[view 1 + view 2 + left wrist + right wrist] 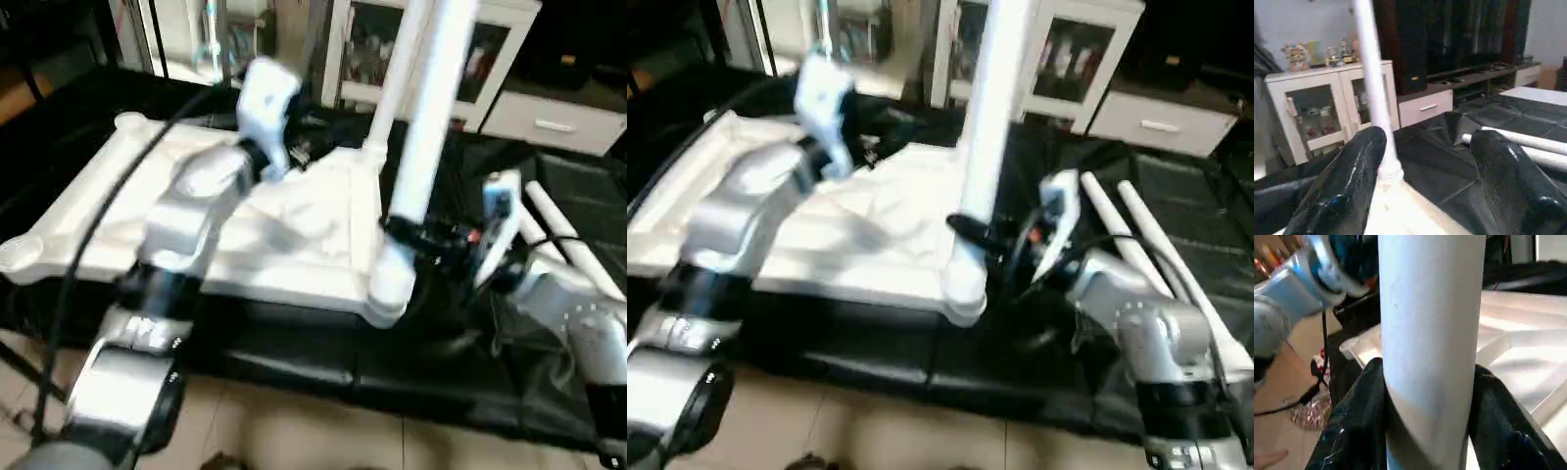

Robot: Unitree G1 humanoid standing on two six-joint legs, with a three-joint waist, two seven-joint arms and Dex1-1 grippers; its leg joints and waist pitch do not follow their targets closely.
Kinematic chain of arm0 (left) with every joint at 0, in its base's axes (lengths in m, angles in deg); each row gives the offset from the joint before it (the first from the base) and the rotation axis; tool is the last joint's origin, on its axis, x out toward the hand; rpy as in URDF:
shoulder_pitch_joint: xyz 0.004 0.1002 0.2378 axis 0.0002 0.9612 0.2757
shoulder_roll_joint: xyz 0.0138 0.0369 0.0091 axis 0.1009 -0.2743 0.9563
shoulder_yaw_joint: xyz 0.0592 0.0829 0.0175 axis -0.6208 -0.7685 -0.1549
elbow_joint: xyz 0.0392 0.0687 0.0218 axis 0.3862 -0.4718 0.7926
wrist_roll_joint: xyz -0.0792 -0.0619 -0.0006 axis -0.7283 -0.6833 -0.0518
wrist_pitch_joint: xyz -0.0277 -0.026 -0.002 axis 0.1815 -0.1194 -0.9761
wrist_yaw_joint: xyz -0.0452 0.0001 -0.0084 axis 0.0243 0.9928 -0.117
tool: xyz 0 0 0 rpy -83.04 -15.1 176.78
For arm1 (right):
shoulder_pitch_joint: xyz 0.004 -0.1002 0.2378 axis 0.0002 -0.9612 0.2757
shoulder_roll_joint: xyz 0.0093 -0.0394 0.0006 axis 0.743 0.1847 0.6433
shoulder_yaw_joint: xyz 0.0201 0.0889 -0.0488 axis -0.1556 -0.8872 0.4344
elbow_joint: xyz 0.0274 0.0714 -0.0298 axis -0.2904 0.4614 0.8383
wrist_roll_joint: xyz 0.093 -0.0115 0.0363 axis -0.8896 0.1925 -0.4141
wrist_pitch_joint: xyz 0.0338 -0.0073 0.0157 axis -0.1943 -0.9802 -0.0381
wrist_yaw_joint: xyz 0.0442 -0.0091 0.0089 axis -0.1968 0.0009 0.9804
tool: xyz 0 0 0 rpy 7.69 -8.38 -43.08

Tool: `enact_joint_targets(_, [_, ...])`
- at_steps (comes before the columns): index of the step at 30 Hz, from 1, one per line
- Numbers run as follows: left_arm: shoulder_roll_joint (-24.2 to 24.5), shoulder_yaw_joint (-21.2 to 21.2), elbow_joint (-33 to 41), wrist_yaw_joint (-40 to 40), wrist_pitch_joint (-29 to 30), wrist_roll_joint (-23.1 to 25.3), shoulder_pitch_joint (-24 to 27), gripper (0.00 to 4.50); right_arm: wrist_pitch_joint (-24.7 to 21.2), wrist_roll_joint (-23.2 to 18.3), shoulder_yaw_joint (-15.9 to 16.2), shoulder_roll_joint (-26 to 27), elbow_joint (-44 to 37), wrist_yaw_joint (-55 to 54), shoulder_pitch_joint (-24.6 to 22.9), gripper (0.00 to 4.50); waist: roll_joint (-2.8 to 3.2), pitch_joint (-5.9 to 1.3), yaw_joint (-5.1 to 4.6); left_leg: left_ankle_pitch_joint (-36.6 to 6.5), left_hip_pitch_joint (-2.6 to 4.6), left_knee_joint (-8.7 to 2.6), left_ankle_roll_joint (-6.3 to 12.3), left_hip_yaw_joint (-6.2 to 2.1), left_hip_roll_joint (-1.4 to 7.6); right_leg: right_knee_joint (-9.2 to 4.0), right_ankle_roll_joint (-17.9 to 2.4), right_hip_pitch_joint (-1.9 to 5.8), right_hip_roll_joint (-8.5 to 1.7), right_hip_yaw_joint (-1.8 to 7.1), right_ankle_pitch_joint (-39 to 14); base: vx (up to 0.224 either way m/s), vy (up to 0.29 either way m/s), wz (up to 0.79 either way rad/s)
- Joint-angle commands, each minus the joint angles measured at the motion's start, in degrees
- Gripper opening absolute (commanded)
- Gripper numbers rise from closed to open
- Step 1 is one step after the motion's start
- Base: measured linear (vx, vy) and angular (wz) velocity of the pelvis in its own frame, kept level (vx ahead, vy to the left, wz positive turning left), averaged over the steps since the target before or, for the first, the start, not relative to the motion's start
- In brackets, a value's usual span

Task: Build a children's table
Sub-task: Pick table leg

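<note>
White near-corner leg (431, 108) in right gripper (411, 233); left gripper (1425, 161) agape, unladen

The white table top (294, 230) is lying underside-up on a black mat (411, 362), with two legs standing upright in its right-hand corner sockets. The right gripper (411, 233) is clasping the nearer leg (431, 108) just above its socket. The left arm is reaching over the top, and two loose legs (568, 240) are lying on the mat at right.

A black mat (323, 367) carries the upturned table top (294, 245) and two loose legs (1136, 245).
</note>
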Motion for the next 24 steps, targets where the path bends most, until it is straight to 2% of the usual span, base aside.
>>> enact_joint_targets(1, [-2.4, -2.6, 0.2, 2.0, 1.3, -0.2, -1.9, 3.22, 1.2, 2.1, 0.3, -0.8, -1.2, 0.1, 1.0, 1.84, -0.67, -4.29, 0.28, -5.2, 0.42, -4.22, 0.22, -0.34, 0.67, -3.48, -10.8, 3.05, -2.49, 1.06, -7.4, 0.0, 0.0, 0.0])
enact_joint_targets(3, [-4.4, -3.8, 1.6, 4.2, 2.4, -2.1, -3.1, 3.22, 1.8, 3.8, 0.9, -0.9, -0.8, 0.2, 1.3, 1.84, -0.59, -4.3, 0.55, -5.0, 0.61, -4.17, 0.18, -0.25, 0.74, -3.52, -11.6, 2.91, -2.59, 1.07, -7.4, 0.0, 0.0, 0.0])
enact_joint_targets(5, [-5.5, -4.8, 2.1, 5.6, 2.8, -2.9, -4.2, 3.22, 1.9, 4.6, 1.0, -0.8, -0.3, 0.0, 1.6, 1.84, -0.82, -4.21, 0.65, -5.5, 0.55, -4.18, 0.27, -0.24, 0.74, -3.5, -11.9, 3.01, -2.58, 1.09, -7.1, 0.0, 0.0, 0.0])
enact_joint_targets(8, [-6.7, -6.2, 2.7, 6.5, 3.0, -2.5, -5.0, 3.22, 2.6, 5.8, 1.4, -0.6, 0.3, 0.0, 1.9, 1.84, -0.91, -4.03, 0.58, -6.6, 0.39, -4.24, 0.48, -0.33, 0.67, -3.81, -11.3, 3.15, -2.62, 1.1, -9.0, 0.0, 0.0, 0.0])
enact_joint_targets(9, [-7.1, -6.4, 2.8, 6.8, 3.1, -2.4, -5.2, 3.22, 2.6, 6.0, 1.5, -0.5, 0.3, 0.0, 2.0, 1.84, -0.67, -4.03, 0.54, -7.2, 0.47, -4.28, 0.34, -0.39, 0.71, -3.9, -11.0, 3.1, -2.63, 1.09, -10.0, 0.0, 0.0, 0.0])
enact_joint_targets(11, [-8.4, -7.0, 3.5, 7.3, 3.2, -2.4, -5.7, 3.22, 2.8, 6.6, 1.6, -0.1, 0.3, -0.1, 1.9, 1.84, -0.61, -3.98, 0.46, -7.8, 0.56, -4.33, 0.1, -0.4, 0.77, -4.04, -10.9, 3.02, -2.6, 1.09, -10.8, 0.0, 0.0, 0.0])
enact_joint_targets(16, [-10.2, -7.2, 5.1, 7.7, 3.9, -3.4, -6.9, 3.22, 3.5, 8.4, 2.0, 0.3, 0.6, 0.0, 1.8, 1.84, -0.59, -4.11, 0.6, -6.7, 0.53, -4.25, 0.54, -0.43, 0.8, -3.7, -12.0, 3.22, -2.53, 1.09, -7.3, 0.0, 0.0, 0.0])
enact_joint_targets(20, [-10.7, -8.2, 5.2, 8.1, 3.7, -3.2, -6.8, 3.22, 3.9, 8.8, 2.2, 0.6, 1.1, 0.1, 1.8, 1.83, -0.65, -4.04, 0.62, -7.1, 0.55, -4.29, 0.66, -0.44, 0.78, -3.8, -11.9, 3.21, -2.53, 1.08, -8.1, 0.0, 0.0, 0.0])
enact_joint_targets(24, [-10.5, -6.0, 2.1, 5.1, 1.8, -1.0, -8.1, 3.22, 4.3, 9.4, 2.0, 1.4, 1.1, -0.2, 2.3, 1.83, -0.39, -4.04, 0.5, -7.8, 0.64, -4.36, 0.42, -0.48, 0.8, -3.93, -11.8, 3.1, -2.48, 1.05, -8.7, 0.0, 0.0, 0.0])
